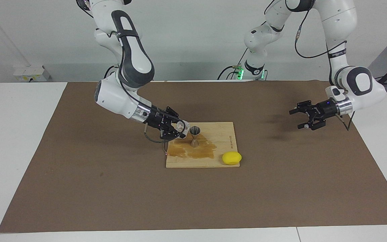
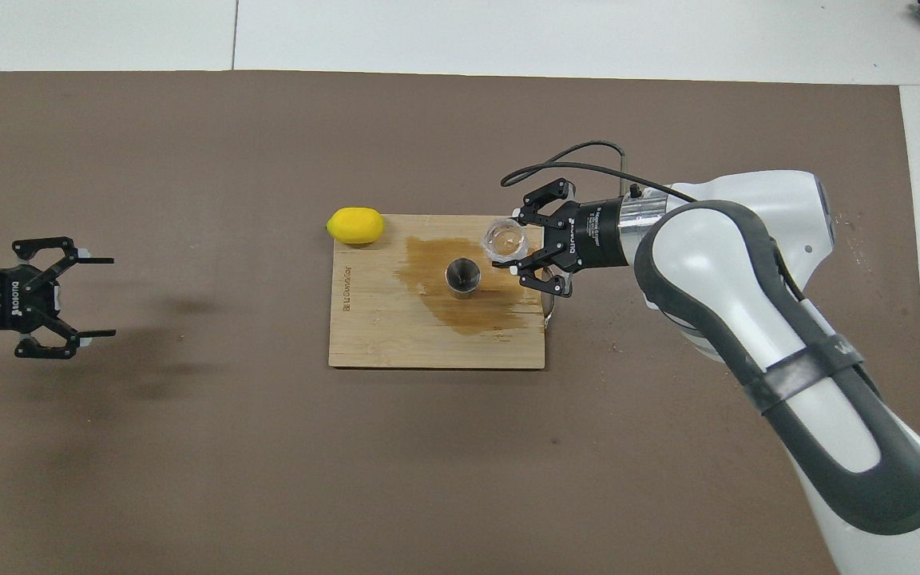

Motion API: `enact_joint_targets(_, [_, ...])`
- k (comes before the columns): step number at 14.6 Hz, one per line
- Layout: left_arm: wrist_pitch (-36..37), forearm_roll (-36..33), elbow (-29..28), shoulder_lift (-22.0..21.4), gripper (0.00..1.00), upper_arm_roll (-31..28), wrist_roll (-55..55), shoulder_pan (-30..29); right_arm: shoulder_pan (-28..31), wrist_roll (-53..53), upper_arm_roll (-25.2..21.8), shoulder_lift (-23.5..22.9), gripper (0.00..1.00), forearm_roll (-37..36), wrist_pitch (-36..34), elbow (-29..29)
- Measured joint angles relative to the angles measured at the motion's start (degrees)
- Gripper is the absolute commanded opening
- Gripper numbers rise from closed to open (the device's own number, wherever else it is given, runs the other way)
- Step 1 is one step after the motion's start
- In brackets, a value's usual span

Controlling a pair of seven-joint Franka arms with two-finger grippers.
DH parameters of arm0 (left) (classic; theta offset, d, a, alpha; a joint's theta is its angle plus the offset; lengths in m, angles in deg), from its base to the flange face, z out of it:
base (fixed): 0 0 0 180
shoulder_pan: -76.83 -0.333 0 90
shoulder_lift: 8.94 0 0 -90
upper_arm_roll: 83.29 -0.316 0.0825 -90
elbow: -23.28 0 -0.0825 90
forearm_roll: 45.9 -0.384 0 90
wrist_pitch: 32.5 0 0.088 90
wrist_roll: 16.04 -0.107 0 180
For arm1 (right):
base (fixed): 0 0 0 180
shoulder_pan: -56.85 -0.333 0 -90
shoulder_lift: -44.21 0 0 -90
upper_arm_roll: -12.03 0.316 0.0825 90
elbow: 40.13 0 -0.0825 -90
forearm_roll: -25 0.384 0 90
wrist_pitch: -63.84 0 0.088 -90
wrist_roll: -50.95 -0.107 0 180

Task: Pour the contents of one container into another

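Observation:
The clear glass cup (image 1: 182, 126) (image 2: 505, 238) hangs above the wooden board, and my right gripper (image 1: 179, 130) (image 2: 517, 242) is shut on it. The cup sits level with the rim of the grey steel jigger (image 1: 194, 135) (image 2: 463, 276), close beside it toward the right arm's end. The jigger stands upright mid-board in a brown wet stain (image 2: 460, 299). My left gripper (image 1: 301, 118) (image 2: 101, 296) hovers open and empty over the mat near the left arm's end of the table.
The wooden board (image 1: 183, 162) (image 2: 428, 347) lies on a brown mat (image 1: 113, 188). A yellow lemon (image 1: 231, 158) (image 2: 355, 224) rests at the board's corner, farther from the robots and toward the left arm's end.

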Motion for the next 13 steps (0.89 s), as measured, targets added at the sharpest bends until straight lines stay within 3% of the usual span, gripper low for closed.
enact_joint_targets(8, [-0.2,-8.6,9.3,2.1,1.0,-0.1,5.9,-2.1,-2.3,-0.5,0.0,0.0,0.0,-4.4,0.0,0.0])
enact_joint_targets(13, [-7.7,-16.9,11.5,2.1,1.0,0.5,13.2,-2.2,-2.3,-2.2,-0.1,0.0,0.0,-7.1,0.0,0.0])
